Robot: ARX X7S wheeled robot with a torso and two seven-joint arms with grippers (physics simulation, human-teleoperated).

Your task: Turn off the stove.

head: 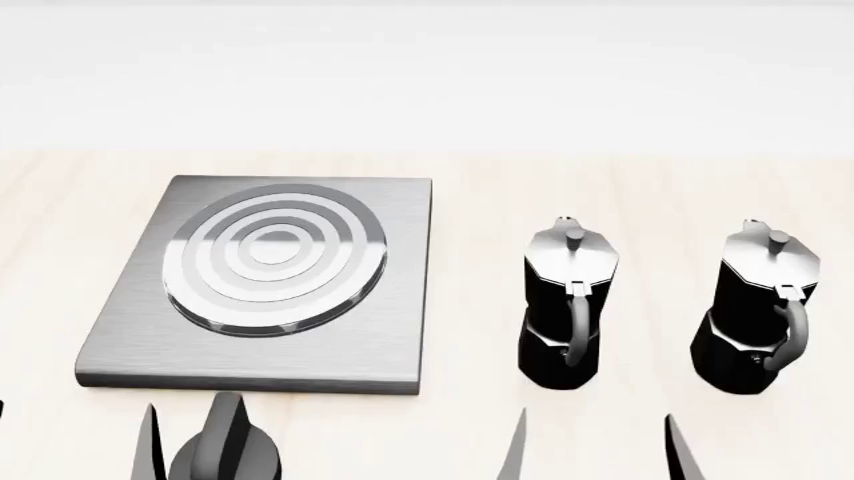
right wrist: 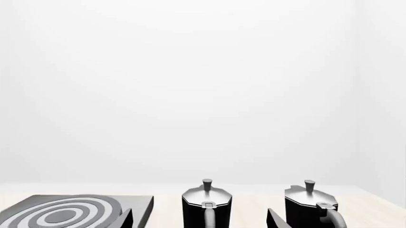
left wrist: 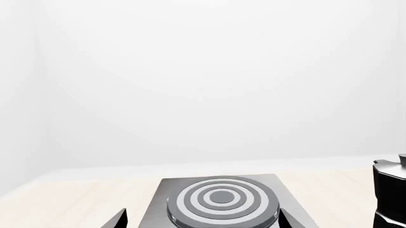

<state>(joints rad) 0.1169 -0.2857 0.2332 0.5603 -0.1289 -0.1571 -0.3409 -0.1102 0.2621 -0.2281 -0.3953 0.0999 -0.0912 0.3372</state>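
The stove (head: pixel 274 265) is a flat grey slab with a ringed round burner, lying left of centre on the pale wooden table. Its black knob (head: pixel 227 452) with a raised ridge sits just in front of the slab's near edge. My left gripper (head: pixel 74 448) hovers low, left of the knob, open, with one finger (head: pixel 147 440) close beside it. The left wrist view looks over the stove (left wrist: pixel 221 202) between the spread fingers of the left gripper (left wrist: pixel 203 221); the knob is out of that view. My right gripper (head: pixel 597 452) is open and empty in front of the pots.
Two black-and-silver moka pots (head: pixel 570 300) (head: pixel 758 305) stand upright to the right of the stove. The right wrist view shows the nearer pot (right wrist: pixel 206 205) between the fingers of the right gripper (right wrist: pixel 199 219), the other pot (right wrist: pixel 311 206) and the stove (right wrist: pixel 63 211).
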